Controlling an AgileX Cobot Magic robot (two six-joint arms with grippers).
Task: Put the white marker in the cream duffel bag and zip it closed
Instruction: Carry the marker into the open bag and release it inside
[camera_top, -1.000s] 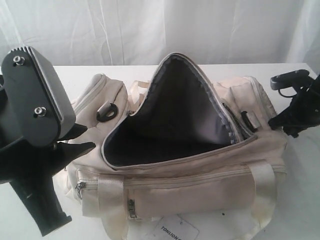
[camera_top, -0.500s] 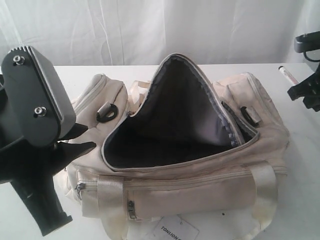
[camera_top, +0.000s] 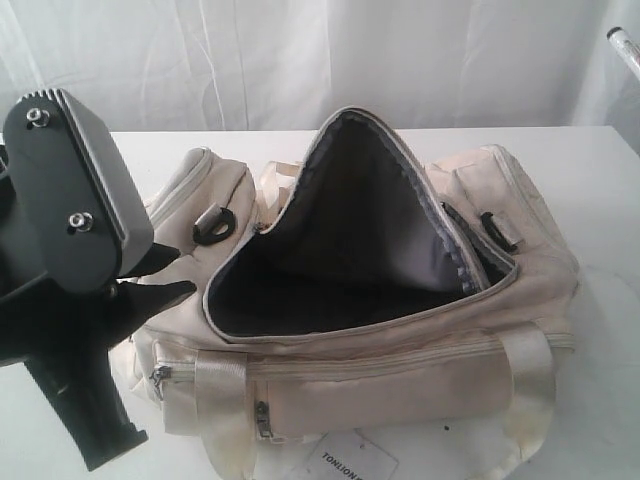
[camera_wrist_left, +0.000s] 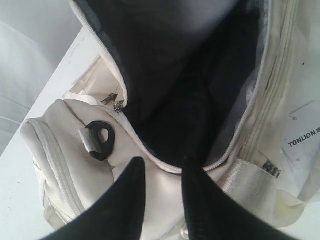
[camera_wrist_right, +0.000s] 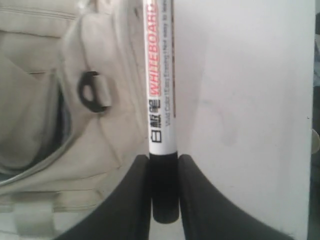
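The cream duffel bag (camera_top: 400, 370) lies across the table with its top zip undone, and the dark lining (camera_top: 340, 240) shows in the gaping mouth. My left gripper (camera_top: 172, 275) is at the bag's left end. In the left wrist view its fingers (camera_wrist_left: 162, 165) stand apart, open, with cream fabric beside the zip rim (camera_wrist_left: 165, 167) showing in the gap. My right gripper (camera_wrist_right: 164, 160) is shut on the black cap of the white marker (camera_wrist_right: 160, 90), above the table next to the bag's end pocket (camera_wrist_right: 60, 125). In the exterior view only the marker's end (camera_top: 622, 45) shows, at the top right.
A white hang tag (camera_top: 350, 462) printed TONLION lies at the bag's front. Black clips (camera_top: 212, 222) (camera_top: 498, 230) sit on both end pockets. The white table (camera_top: 600, 200) runs to the right of the bag. A white curtain (camera_top: 300, 50) hangs behind.
My right gripper has lifted the marker from beside the bag's right end, up and to the right, until the gripper left the exterior view. The left arm and the bag have stayed put.
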